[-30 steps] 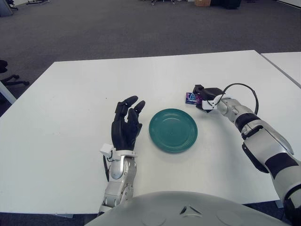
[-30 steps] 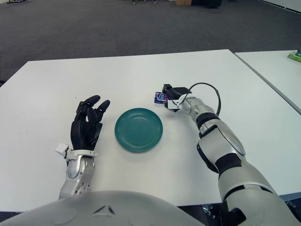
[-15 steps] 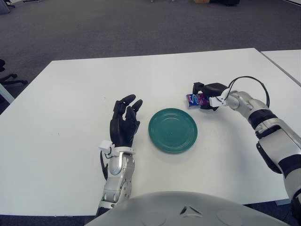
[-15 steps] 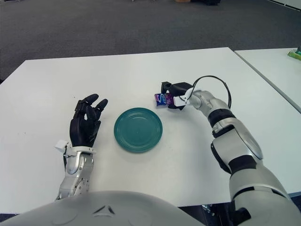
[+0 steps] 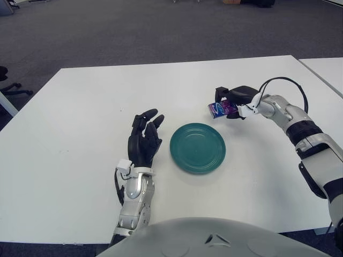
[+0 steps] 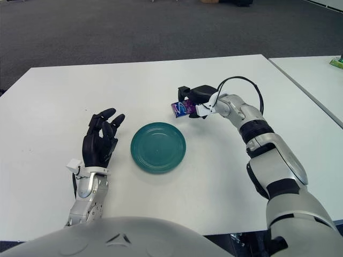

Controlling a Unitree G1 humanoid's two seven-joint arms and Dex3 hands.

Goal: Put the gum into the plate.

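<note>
A dark green round plate [image 5: 198,147] lies on the white table [image 5: 80,107], near the middle front. My right hand [image 5: 231,101] is shut on a blue and purple gum packet [image 5: 218,109] and holds it above the table, just beyond the plate's far right rim. It also shows in the right eye view [image 6: 182,108]. My left hand [image 5: 143,141] is held above the table left of the plate, fingers spread and empty.
A second white table [image 5: 324,69] stands at the right, across a narrow gap. Grey carpet floor lies beyond the far edge. A black cable loops over my right wrist [image 5: 278,85].
My right hand has lifted the gum packet off the table and carried it up and slightly left, toward the plate's far rim. My left hand has stayed in place.
</note>
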